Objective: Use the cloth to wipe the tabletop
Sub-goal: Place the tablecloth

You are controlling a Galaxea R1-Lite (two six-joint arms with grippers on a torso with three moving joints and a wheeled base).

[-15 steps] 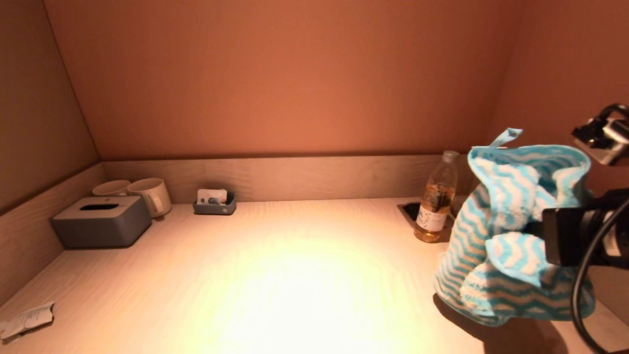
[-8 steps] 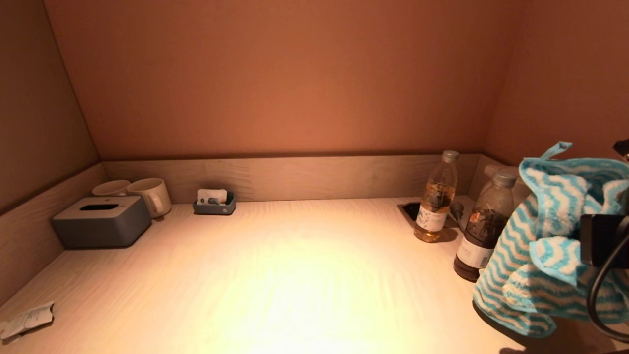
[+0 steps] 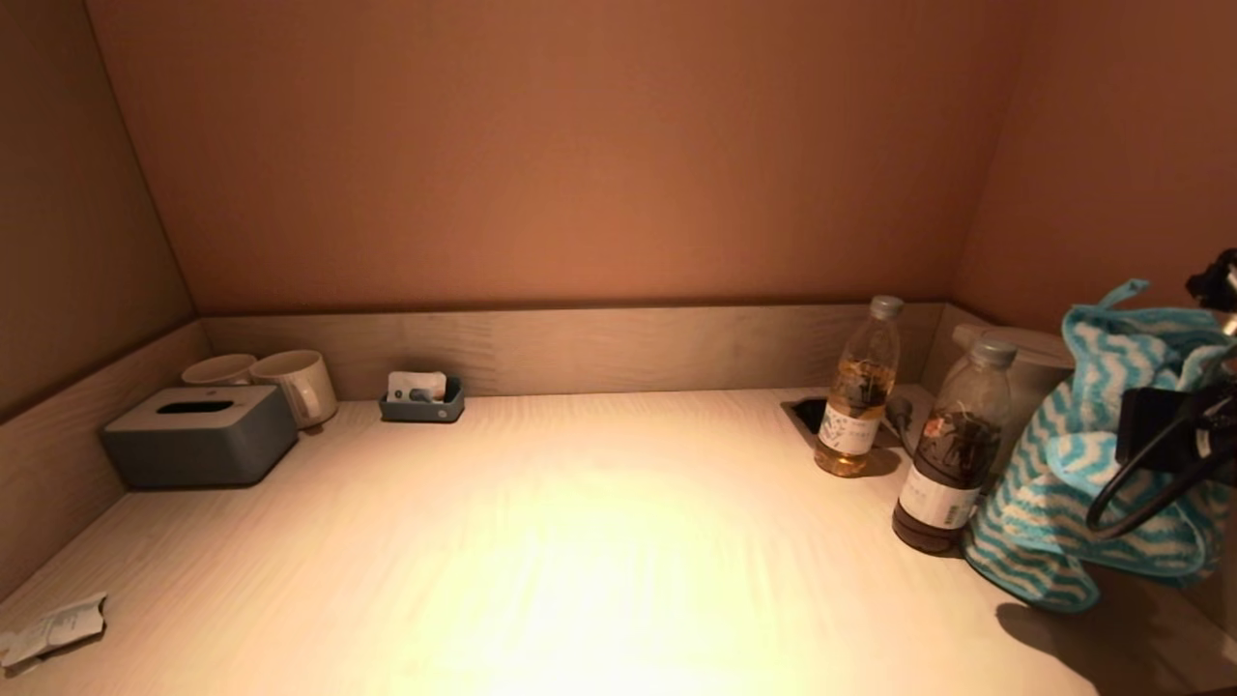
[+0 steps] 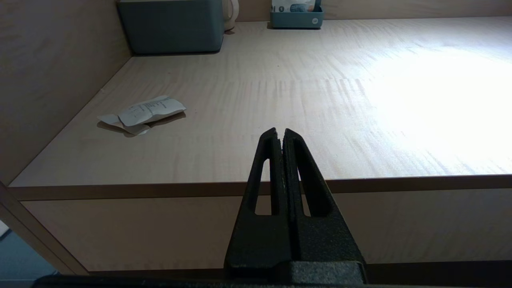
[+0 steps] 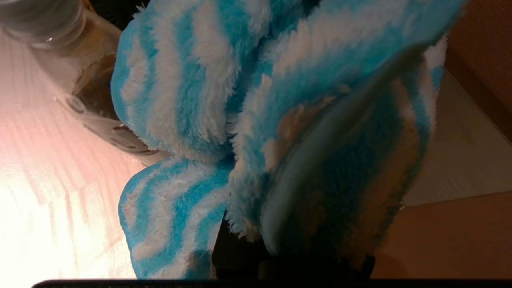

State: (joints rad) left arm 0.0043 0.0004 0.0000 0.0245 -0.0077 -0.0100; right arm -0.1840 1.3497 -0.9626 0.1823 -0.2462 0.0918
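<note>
Shifted rightward, the right gripper (image 3: 1126, 445) clamps the bunched cloth (image 3: 1063, 483) above the tabletop (image 3: 580, 561) at the frame's right edge; left gripper (image 4: 283, 138) closed.

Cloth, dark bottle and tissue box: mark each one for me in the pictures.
cloth (image 3: 1049, 503), head view, on its striped hanging folds.
dark bottle (image 3: 952, 454), head view, on its body above the label.
tissue box (image 3: 198, 435), head view, on its top beside the slot.

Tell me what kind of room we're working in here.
Probably a hotel room's refreshment nook: a wooden counter recessed between walls, with two mugs, a tissue box, two bottled teas and what looks like a kettle.
</note>
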